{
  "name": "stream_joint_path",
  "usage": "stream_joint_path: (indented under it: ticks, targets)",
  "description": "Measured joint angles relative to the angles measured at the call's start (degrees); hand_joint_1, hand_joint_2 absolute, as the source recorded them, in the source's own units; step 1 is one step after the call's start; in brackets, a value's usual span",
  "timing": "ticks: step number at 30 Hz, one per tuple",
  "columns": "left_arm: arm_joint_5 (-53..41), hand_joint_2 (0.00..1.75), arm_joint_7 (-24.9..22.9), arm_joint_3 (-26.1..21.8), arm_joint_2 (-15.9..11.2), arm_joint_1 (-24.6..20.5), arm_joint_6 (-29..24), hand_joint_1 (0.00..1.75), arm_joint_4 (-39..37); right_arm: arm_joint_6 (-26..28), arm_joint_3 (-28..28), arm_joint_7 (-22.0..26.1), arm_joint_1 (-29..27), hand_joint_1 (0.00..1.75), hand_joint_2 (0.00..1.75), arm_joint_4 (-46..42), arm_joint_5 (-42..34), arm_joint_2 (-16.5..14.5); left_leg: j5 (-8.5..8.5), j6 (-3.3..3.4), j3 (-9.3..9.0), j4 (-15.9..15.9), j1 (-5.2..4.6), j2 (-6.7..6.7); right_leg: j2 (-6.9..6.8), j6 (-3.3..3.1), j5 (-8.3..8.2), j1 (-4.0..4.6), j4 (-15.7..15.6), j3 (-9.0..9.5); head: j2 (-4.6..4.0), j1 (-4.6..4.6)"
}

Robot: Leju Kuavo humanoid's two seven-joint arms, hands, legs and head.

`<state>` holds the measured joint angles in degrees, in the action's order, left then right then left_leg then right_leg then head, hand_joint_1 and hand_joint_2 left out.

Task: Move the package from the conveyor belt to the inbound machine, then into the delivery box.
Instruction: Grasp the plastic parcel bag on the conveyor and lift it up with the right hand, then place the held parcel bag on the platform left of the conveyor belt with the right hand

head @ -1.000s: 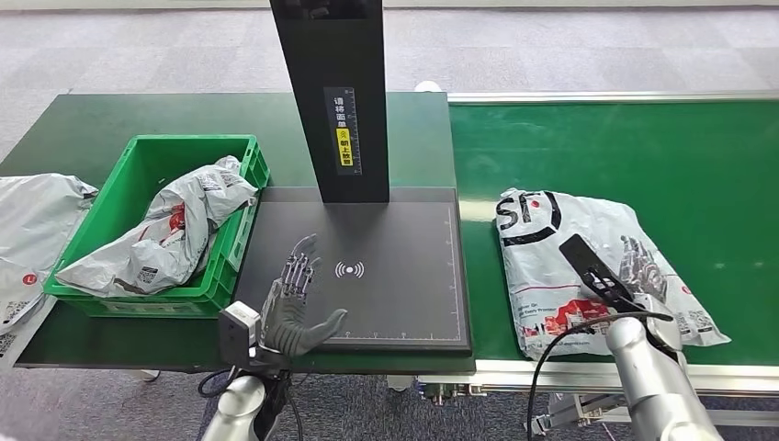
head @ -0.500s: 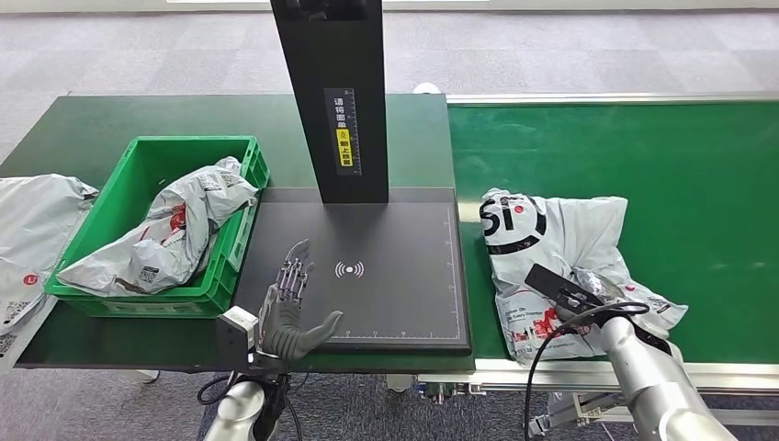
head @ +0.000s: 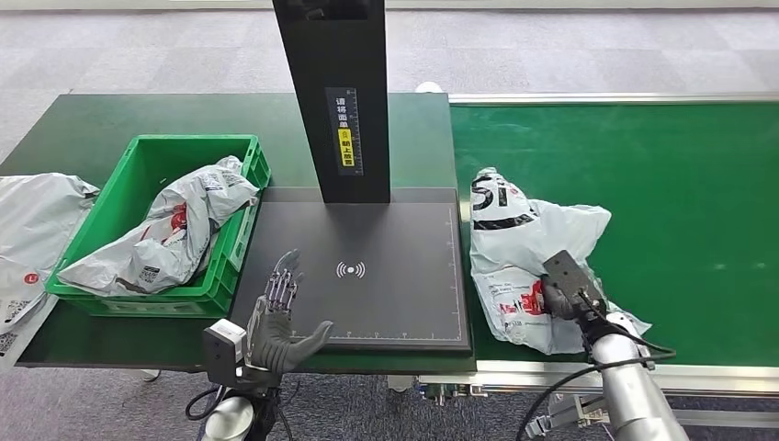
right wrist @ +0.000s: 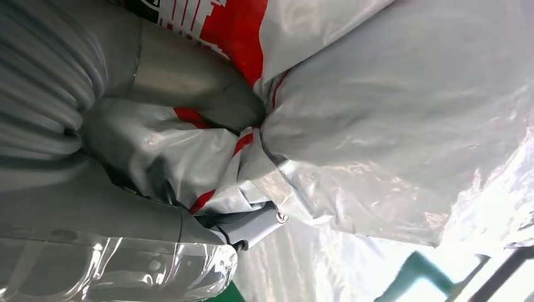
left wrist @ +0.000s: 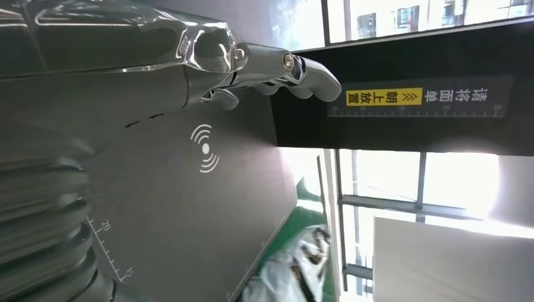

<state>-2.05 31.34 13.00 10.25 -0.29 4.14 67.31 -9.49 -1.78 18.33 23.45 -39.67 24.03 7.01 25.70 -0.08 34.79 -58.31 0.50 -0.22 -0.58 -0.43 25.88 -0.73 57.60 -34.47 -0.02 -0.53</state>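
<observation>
Crate (head: 237,166), green, holds one grey mailer bag (head: 170,227) that leans over its right rim. Right hand (head: 570,299) grips the crumpled package (head: 519,243) on the conveyor belt (head: 661,156), just beside the inbound machine (head: 367,266). Left hand (head: 280,322) hovers empty with fingers spread over the machine's near edge.

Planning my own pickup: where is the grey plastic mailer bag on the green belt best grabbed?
Grab the grey plastic mailer bag at its crumpled near edge, from the robot's side, where the right robot hand already bunches it: slack film gathers into a fold there.
</observation>
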Motion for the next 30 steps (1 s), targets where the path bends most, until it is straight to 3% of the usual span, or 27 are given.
stream_joint_path:
  ticks: [2, 5, 12, 17, 19, 24, 30]
  targets:
    - [0.0, 1.75, 0.0, 0.0, 0.0, -0.09, -0.01, 0.0, 0.04, -2.84, -1.05, 2.19, -1.68, 1.75, 1.75, -3.31, -6.03, -0.51, 0.0, 0.0, 0.01, 0.0, -0.01, 0.0, 0.0, 0.0, 0.0, -0.01, 0.0, -0.02, 0.0, 0.0]
    - [0.0, 1.75, 0.01, 0.0, -0.02, -0.14, -0.03, 0.0, 0.05, -2.95, -1.68, 3.01, -3.15, 1.75, 1.75, -6.96, -9.18, -0.87, 0.0, 0.01, 0.02, 0.0, -0.02, 0.01, 0.0, 0.0, 0.0, -0.02, 0.0, -0.02, 0.0, 0.01]
    - [-0.01, 1.75, 0.04, 0.0, -0.04, -0.15, -0.03, 0.0, 0.22, 1.57, -1.83, 6.0, -5.33, 1.75, 1.75, -14.33, -11.82, -1.63, 0.0, 0.0, 0.01, 0.0, -0.02, 0.03, 0.03, 0.0, 0.0, -0.02, 0.0, -0.04, 0.0, 0.0]
    - [-0.37, 1.75, 0.27, 0.0, -0.02, -0.18, 0.1, 0.0, 0.51, 17.78, -1.3, 7.7, -8.33, 1.75, 1.75, -22.7, -3.68, -2.91, 0.0, -0.01, 0.05, 0.0, -0.01, 0.0, -0.02, -0.01, 0.01, 0.0, 0.01, -0.07, 0.0, 0.0]
    - [-0.56, 1.75, 0.81, 0.0, -0.01, -0.4, 0.13, 0.0, 0.53, 19.45, 0.14, 8.86, -9.76, 1.75, 1.75, -27.38, -1.42, -3.55, 0.04, -0.04, 0.04, 0.01, 0.0, 0.13, 0.12, -0.02, 0.01, 0.0, 0.02, -0.09, 0.0, -0.01]
    - [-0.68, 1.75, 2.54, -0.23, -0.02, -2.33, -2.11, 0.0, 0.82, 14.72, 8.6, 9.89, -9.52, 1.75, 1.75, -33.44, 6.59, -3.92, 0.06, -0.1, 0.02, 0.03, 0.02, 0.26, 0.25, -0.04, 0.0, 0.01, 0.05, -0.1, 0.0, 0.01]
    - [-0.97, 1.75, 6.05, -1.63, -0.02, -3.07, -10.09, 0.0, 3.32, 6.76, 23.23, 10.25, -2.78, 1.75, 1.75, -30.59, 12.65, -3.75, -0.03, -0.09, -0.02, 0.03, 0.05, 0.24, 0.22, -0.09, -0.04, 0.03, 0.07, -0.1, 0.0, -0.01]
